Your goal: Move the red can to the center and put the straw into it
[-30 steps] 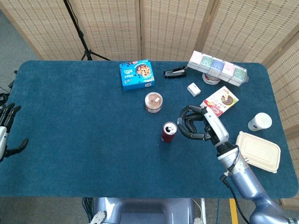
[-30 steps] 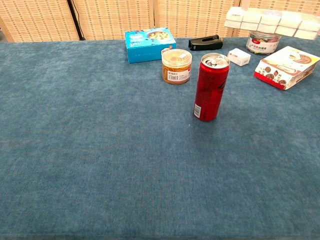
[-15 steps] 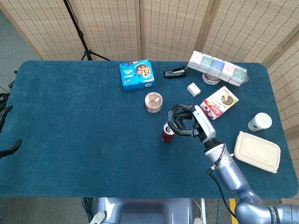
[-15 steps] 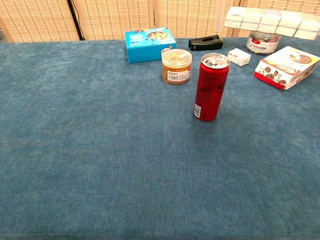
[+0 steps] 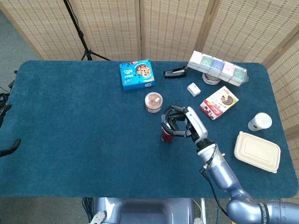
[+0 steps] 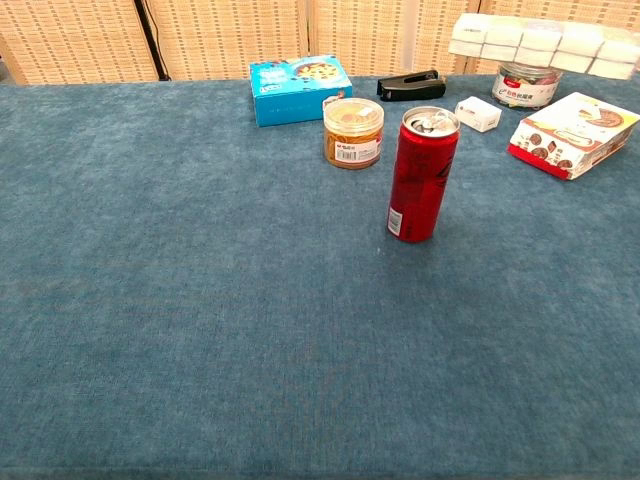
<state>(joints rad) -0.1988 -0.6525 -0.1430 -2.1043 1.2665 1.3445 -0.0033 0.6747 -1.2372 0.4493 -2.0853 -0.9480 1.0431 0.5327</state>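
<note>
The red can point(image 6: 422, 175) stands upright with its top opened, right of the table's middle. In the head view only its lower left side point(image 5: 165, 136) shows under my right hand point(image 5: 180, 123), whose curved fingers are nearly closed on a thin clear straw. The chest view shows no hand near the can, so the hand is above it and not touching. Only a few fingers of my left hand point(image 5: 5, 128) show at the far left edge, apart and empty. The straw is faintly visible above the can in the chest view.
Just behind the can stands a small jar point(image 5: 153, 101). Further back are a blue cookie box point(image 5: 136, 74), a black stapler point(image 5: 174, 72), a small white box point(image 5: 194, 89) and a row of tissue packs. A snack box point(image 5: 219, 101), paper cup point(image 5: 259, 122) and takeaway container point(image 5: 257, 151) lie right.
My right hand has moved left from beside the can to over it in the head view. My left hand has slid further out of the left edge. The can has not moved.
</note>
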